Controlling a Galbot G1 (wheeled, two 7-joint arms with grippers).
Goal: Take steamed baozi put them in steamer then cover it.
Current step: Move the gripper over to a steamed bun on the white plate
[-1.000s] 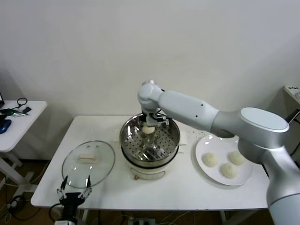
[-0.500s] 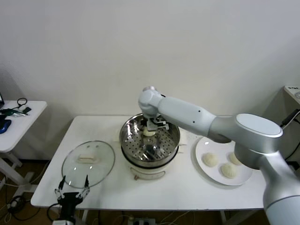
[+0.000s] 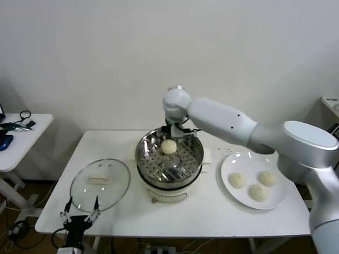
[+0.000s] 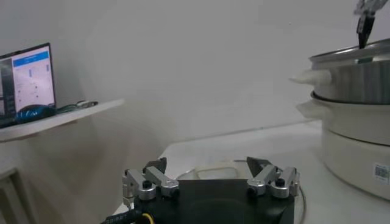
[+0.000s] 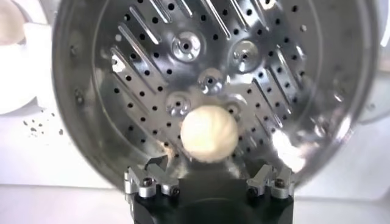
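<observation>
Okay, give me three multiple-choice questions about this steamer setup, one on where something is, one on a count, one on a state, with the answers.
1. Where does the round clear glass lid lie?
A. On the white table, on the robot's left of the shiny steel steamer pot
B. On the pot
C. On the plate

2. How many cream-white dough buns remain on the flat white plate?
A. One
B. Three
C. Four

3. What is the right tool doing?
A. Gripping a bun
B. Lifting the lid
C. Open above the pot, with a bun lying on the tray

Answers: 1 A, the lid rests flat on the table beside the pot. 2 B, three buns sit there. 3 C, the fourth bun rests free on the perforated tray.
</observation>
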